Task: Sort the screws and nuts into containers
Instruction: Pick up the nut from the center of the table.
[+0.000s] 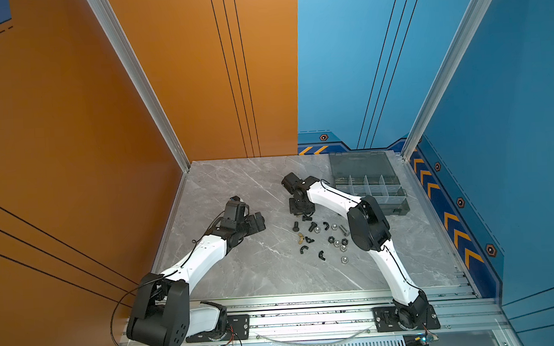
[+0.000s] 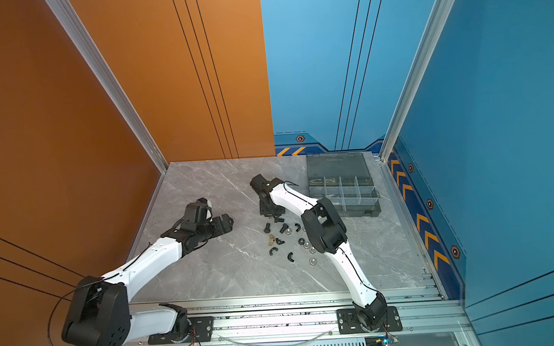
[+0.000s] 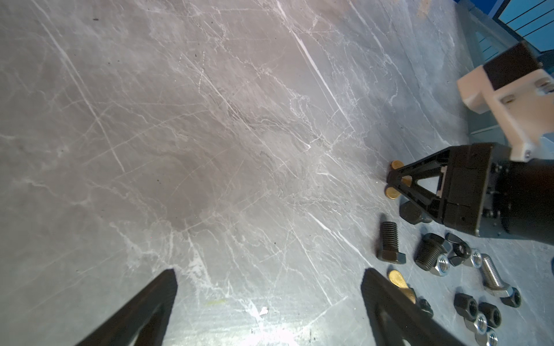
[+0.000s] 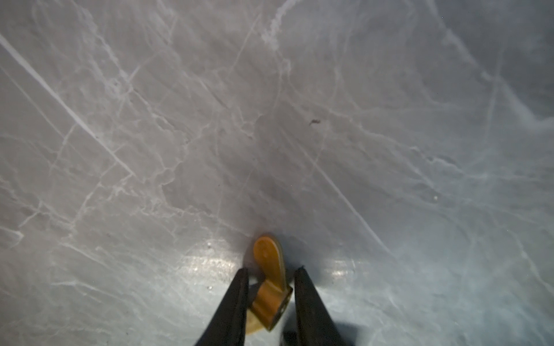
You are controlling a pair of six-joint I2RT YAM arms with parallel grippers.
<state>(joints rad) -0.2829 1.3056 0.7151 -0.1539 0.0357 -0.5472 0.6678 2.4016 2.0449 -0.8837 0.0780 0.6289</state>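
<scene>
Wing nut (image 4: 268, 281) blurry, lower end hidden; right gripper (image 4: 271, 273) contact unclear. Box (image 1: 398, 209) contents too small to tell from above.

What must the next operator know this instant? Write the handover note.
Left gripper: jaws wide open, empty, over bare table.
Right gripper: jaws low either side of a brass wing nut on the table; firm grip not confirmed.
Organizer box: lid open, far right of the table; contents unclear.
Done: nothing I can confirm. Left: screws and nuts lie loose between the arms, all to sort.
</scene>
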